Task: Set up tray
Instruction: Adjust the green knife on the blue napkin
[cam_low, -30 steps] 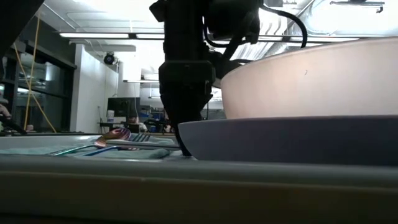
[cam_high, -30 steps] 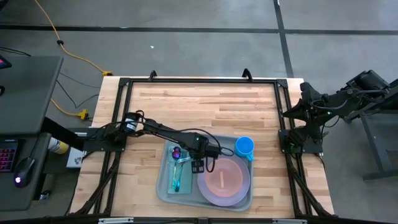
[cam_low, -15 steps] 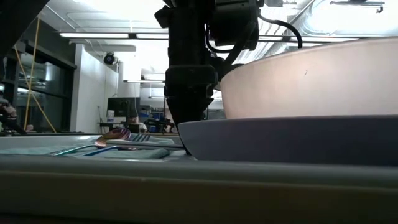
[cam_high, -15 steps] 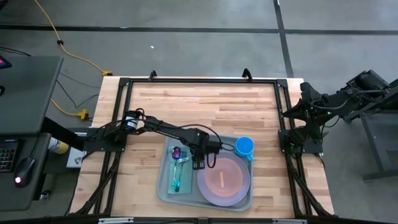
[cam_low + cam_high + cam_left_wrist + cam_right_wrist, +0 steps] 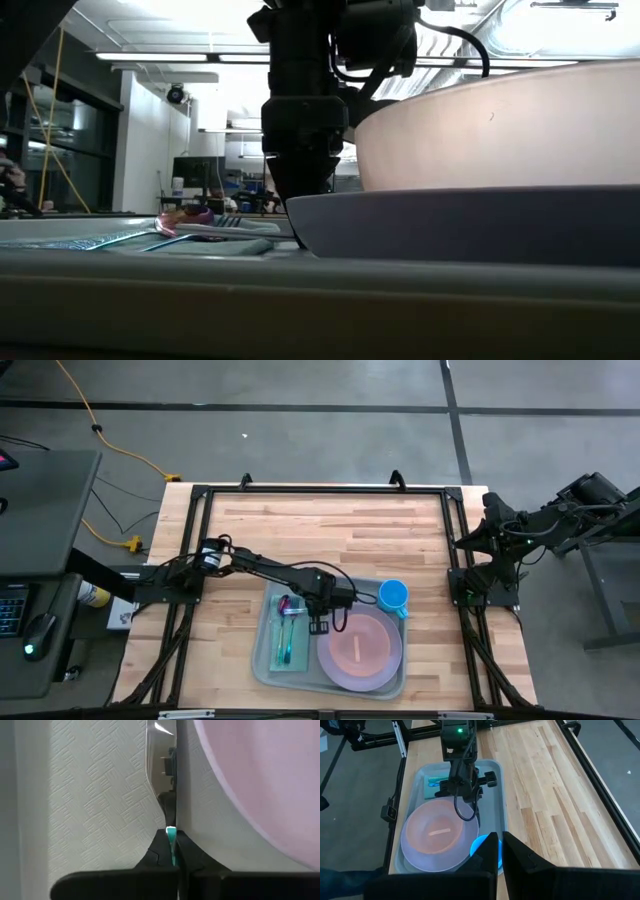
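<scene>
Squeezed tight on the thin knife (image 5: 162, 780) with the left gripper (image 5: 171, 845), low in the tray (image 5: 262, 665) at the table's front. Kept right beside the plate (image 5: 360, 650), likely because a knife belongs there. Out of the way at the table's right side with the right gripper (image 5: 499, 837), closed on nothing.

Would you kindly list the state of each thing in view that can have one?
Left gripper: shut on the knife, low in the tray.
Right gripper: shut, parked at the table's right edge.
Knife: pinched by its teal handle, beside the plate.
Tray: flat on the table, loaded.
Bowl: upright on the plate.
Cup: upright in the tray.
Napkin: flat under the spoon.
</scene>
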Available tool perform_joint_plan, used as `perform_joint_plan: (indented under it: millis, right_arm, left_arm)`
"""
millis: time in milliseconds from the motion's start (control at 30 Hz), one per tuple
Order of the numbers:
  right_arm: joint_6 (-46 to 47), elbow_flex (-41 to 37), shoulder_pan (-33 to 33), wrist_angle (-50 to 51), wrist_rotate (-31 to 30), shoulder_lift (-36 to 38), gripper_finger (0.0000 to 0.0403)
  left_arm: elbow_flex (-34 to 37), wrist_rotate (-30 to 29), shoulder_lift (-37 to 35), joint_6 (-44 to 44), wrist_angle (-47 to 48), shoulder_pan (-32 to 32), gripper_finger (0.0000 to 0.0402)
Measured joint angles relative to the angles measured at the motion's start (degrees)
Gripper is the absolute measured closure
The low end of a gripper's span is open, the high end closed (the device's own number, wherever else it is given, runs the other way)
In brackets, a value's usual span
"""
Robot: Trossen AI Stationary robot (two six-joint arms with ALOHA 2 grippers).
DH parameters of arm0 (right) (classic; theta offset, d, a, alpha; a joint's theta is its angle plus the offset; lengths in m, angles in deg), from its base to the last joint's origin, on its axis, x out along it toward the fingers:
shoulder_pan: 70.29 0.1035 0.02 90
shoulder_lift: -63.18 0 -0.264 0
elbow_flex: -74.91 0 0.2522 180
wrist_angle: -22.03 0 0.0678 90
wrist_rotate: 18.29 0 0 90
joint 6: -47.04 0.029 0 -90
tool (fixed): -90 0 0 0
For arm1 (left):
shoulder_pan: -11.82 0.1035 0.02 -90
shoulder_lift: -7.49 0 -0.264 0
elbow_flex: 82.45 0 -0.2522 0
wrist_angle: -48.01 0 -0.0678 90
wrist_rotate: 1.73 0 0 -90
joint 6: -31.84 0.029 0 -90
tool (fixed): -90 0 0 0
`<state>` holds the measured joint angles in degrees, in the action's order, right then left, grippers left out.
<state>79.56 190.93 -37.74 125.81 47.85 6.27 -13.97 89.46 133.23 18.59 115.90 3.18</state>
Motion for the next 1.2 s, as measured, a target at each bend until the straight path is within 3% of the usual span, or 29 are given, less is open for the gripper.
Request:
perform_joint_plan:
  millis: [133,400,667,867,1033,1200]
  right_arm:
    - [-0.2,0.0,0.0,0.0,0.0,0.0,0.0403]
    - [-1.0,0.0,0.0,0.0,-0.3,0.0,0.0403]
    - [-1.5,0.0,0.0,0.0,-0.6,0.0,0.0403]
    - [-1.5,0.0,0.0,0.0,-0.8,0.0,0.0403]
    - [-1.5,0.0,0.0,0.0,-0.8,0.0,0.0403]
    - [-1.6,0.0,0.0,0.0,-0.7,0.0,0.0403]
  left_arm:
    - [0.0,0.0,0.0,0.1,0.0,0.0,0.0374]
    - [-3.1,0.0,0.0,0.1,1.9,0.0,0.0388]
    - [-12.2,-7.1,0.1,-0.2,15.1,0.0,0.0388]
    - [-18.9,-11.6,0.1,-21.7,26.6,0.0,0.0388]
    - [-21.5,-11.7,0.1,-41.6,25.0,-1.7,0.0388]
    - [-21.6,-15.8,0.1,-59.3,24.9,-6.6,0.0388]
